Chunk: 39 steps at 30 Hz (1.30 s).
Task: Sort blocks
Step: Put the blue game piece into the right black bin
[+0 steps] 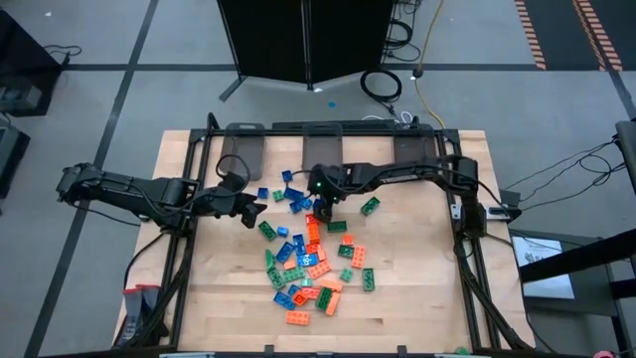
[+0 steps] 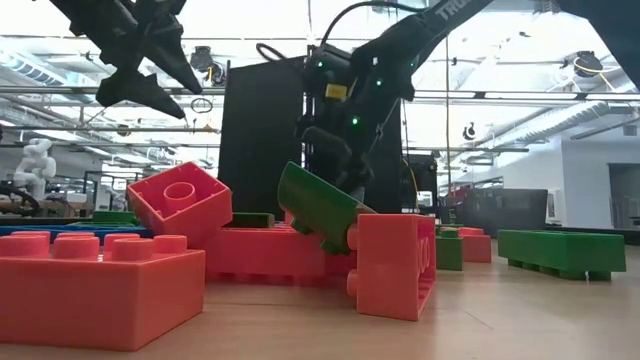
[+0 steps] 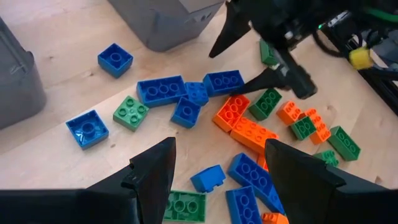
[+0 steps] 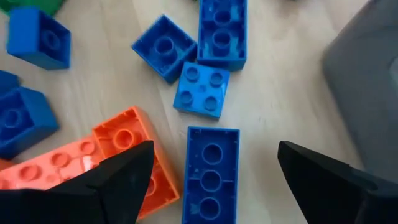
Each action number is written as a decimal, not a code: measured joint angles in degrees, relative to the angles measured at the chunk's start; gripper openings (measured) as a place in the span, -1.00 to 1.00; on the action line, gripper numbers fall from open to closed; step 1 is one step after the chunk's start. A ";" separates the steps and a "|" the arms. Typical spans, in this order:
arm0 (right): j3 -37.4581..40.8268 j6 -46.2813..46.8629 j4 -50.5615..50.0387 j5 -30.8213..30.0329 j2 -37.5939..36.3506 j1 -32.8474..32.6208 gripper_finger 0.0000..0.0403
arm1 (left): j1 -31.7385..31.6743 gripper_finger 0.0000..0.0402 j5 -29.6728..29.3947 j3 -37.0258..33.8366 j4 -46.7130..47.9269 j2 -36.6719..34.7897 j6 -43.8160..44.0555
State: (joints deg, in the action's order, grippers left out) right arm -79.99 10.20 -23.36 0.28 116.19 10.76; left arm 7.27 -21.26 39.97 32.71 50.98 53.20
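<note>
My right claw (image 4: 211, 171) hangs open over a long blue block (image 4: 210, 174) in the pile's top; orange block (image 4: 134, 158) touches it, so I'd prob snag both. Left claw (image 3: 214, 171) open too, nearby.

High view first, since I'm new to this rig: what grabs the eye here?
A scatter of orange, green and blue blocks covers the middle of the wooden table. The right tool hangs open over the pile's far end, above a long blue block. The left tool waits open beside it.
</note>
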 joint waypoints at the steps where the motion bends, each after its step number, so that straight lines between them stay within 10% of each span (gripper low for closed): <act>1: 0.00 0.18 -0.06 0.06 0.36 0.00 0.68 | 0.00 0.24 0.01 0.00 0.00 0.00 0.01; 14: -0.22 3.59 -0.85 -4.00 3.68 -0.30 0.55 | 0.00 0.24 0.00 0.00 0.95 0.00 0.06; 23: -0.15 6.27 -8.04 -7.76 3.76 -1.51 -0.41 | 0.02 0.24 0.00 0.00 0.90 0.00 -0.01; 39: -6.52 5.04 -15.96 -0.41 -10.74 -4.20 -0.42 | 0.02 0.24 -0.04 0.00 0.87 0.02 0.08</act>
State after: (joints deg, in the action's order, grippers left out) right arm -86.50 15.24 -39.32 -0.13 105.45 6.57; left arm 7.28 -21.30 39.97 33.58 51.00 53.28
